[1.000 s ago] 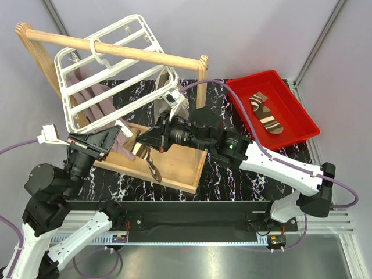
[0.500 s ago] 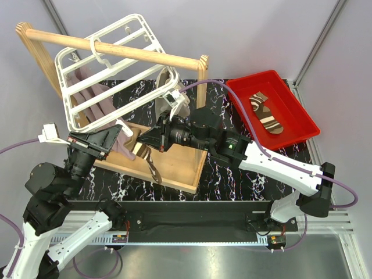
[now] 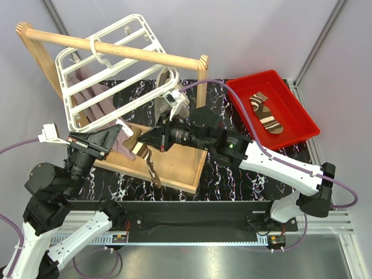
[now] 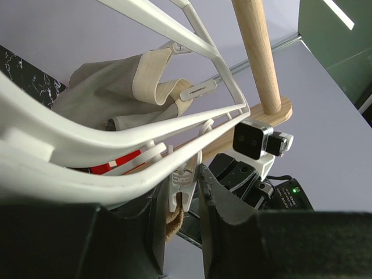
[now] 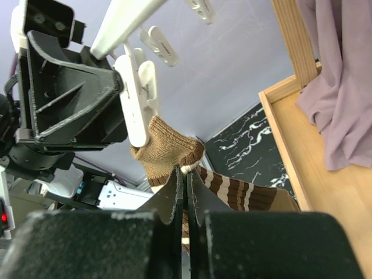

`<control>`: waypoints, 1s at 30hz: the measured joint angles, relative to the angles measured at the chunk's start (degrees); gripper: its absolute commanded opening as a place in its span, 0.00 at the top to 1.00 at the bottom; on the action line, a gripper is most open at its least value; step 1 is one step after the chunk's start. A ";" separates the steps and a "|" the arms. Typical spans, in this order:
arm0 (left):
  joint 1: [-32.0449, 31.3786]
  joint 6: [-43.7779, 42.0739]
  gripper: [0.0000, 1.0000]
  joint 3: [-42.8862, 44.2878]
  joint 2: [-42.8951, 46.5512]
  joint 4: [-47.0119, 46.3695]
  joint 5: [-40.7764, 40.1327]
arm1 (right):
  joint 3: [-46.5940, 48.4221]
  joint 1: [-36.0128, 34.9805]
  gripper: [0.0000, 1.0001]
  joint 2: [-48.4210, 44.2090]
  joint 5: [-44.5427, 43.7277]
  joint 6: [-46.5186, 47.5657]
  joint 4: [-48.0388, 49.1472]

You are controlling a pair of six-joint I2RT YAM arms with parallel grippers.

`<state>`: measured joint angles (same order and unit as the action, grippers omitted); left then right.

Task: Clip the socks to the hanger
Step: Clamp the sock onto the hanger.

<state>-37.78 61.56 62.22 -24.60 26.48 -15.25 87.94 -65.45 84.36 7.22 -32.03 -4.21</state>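
main risk: cuff of the held sock (image 5: 165, 152) missing the mouth of the clip (image 5: 138, 104) and sliding off to one side, most likely on an early release by the right gripper (image 5: 185, 173), before any bite from the clip, or on early easing of the left gripper (image 4: 180, 183) off the clip. also a chance of the hanger (image 3: 151, 34) swinging on the wooden rail (image 3: 116, 47) under the push and carrying the clip away (hung by a single hook, so little to steady it).

right gripper pinched tight on the held sock just under its brown cuff, striped foot dangling over the wooden base (image 3: 174, 165). left gripper closed around the clip, one finger on each side. cuff touching the clip's lower tip, above and to the left of the right fingertips; whether truly inside the clip, cannot tell. second sock (image 3: 266, 114) lying in the red bin (image 3: 290, 119), well apart from both grippers.
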 measured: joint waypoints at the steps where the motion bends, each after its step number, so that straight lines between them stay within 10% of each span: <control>1: 0.00 0.00 1.00 0.00 0.00 0.00 0.00 | 0.11 0.00 1.00 0.00 -0.55 0.17 -0.44; 30: 0.00 0.15 1.00 0.00 0.00 -0.20 0.31 | 0.37 1.75 1.00 -6.10 -2.43 -1.03 -2.38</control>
<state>-37.78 61.71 62.22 -24.60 26.28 -14.94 88.31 -63.70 78.26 4.80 -33.06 -6.59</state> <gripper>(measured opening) 0.266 0.021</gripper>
